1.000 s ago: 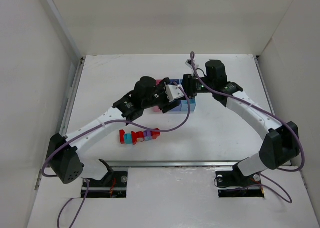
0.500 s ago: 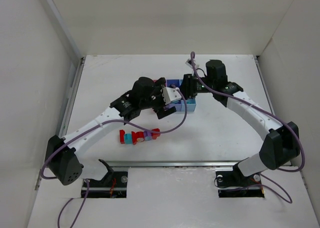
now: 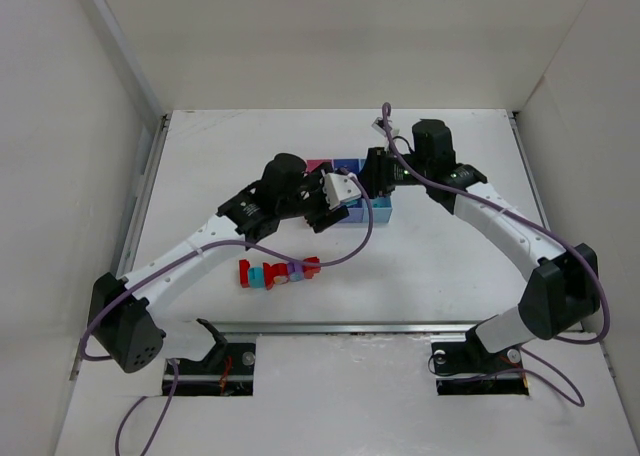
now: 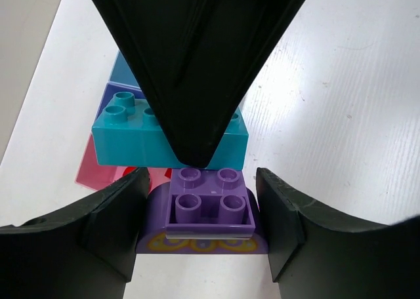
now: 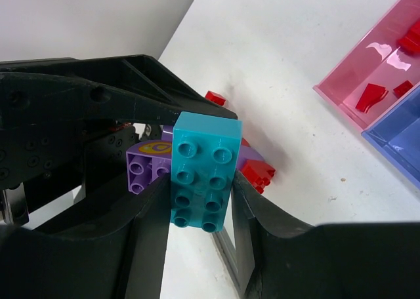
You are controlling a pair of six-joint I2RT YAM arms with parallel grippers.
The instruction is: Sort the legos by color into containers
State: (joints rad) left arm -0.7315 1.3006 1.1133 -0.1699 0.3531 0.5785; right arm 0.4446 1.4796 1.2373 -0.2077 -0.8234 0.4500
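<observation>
Holding a purple lego [image 4: 209,214] with a yellow-marked curved base in the left gripper [image 4: 210,237], with wide-set jaws pressed to both its sides, up above the white table [image 4: 341,102]. Pinching a teal eight-stud brick [image 5: 202,171] more narrowly in the right gripper [image 5: 199,210], set against that purple piece, over the joined pink, purple-blue and light blue containers [image 3: 380,214]. Leaving a short row of red, teal and purple legos [image 3: 278,272] on the table nearer the arm bases, with a few red pieces [image 5: 375,96] inside the pink bin [image 5: 348,76].
</observation>
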